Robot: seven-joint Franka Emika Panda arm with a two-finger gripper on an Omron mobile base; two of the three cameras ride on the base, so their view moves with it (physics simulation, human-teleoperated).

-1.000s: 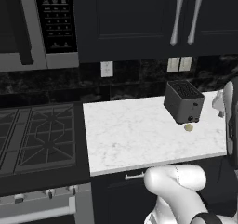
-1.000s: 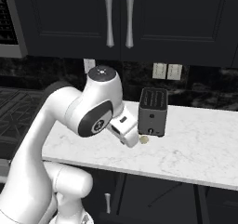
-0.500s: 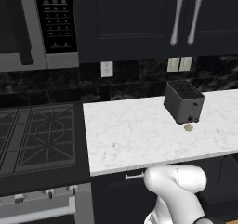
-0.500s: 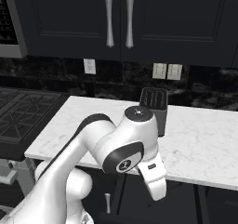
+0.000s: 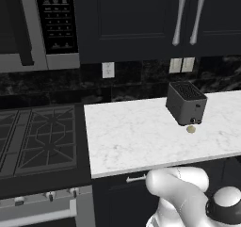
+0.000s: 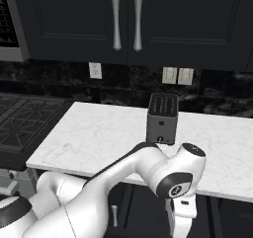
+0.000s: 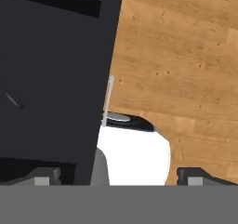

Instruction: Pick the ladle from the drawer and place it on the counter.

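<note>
— Is the ladle out yet?
— No. I can't spot it, maybe it is inside the dark drawer front (image 7: pixel 51 79). The gripper (image 7: pixel 120 175) hangs low with fingers apart, empty. The counter (image 5: pixel 136 136) waits.

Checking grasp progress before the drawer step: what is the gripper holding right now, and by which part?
Nothing. In the hand view the gripper has its fingertips spread wide, with no object between them; it faces an open dark drawer and wood floor.

You get soft, slightly blurred renders: dim dark cabinets, evenly bright counter (image 5: pixel 141 136), faint shadow under the toaster (image 5: pixel 186 103).
</note>
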